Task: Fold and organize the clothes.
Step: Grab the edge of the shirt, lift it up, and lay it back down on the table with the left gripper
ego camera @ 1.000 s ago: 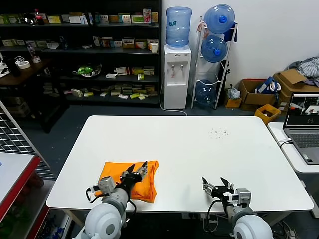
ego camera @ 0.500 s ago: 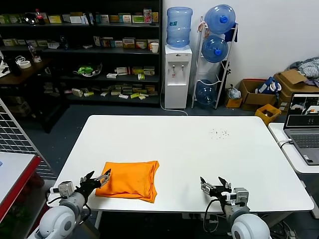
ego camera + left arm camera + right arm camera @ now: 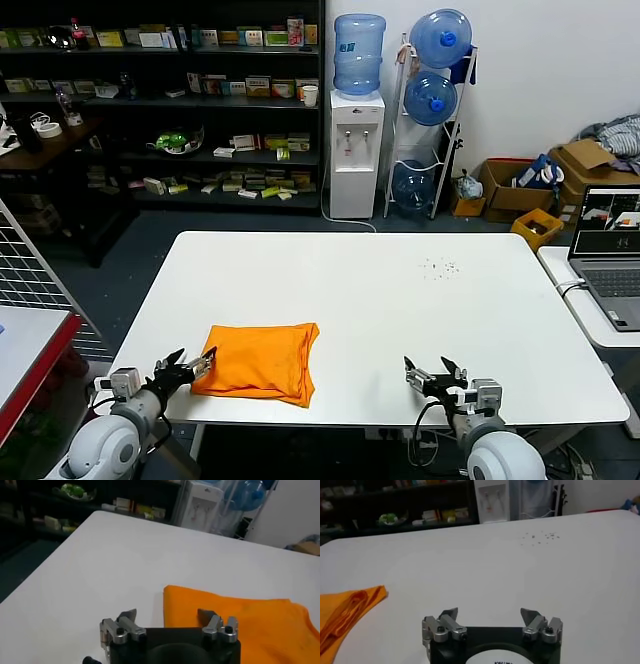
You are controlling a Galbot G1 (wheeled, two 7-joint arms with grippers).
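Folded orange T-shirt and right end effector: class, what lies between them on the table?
Only bare white table lies between the T-shirt and the right end effector, as the head view shows.

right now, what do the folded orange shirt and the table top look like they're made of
Orange shirt: soft matte knit fabric, likely cotton; its folded layers bulge and its edges are rounded. Table top: smooth white hard surface, probably laminate or coated board; flat with a faint sheen.

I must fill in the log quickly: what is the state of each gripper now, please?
Left gripper: open, holding nothing, beside the folded orange T-shirt.
Right gripper: open, empty, over the bare table.
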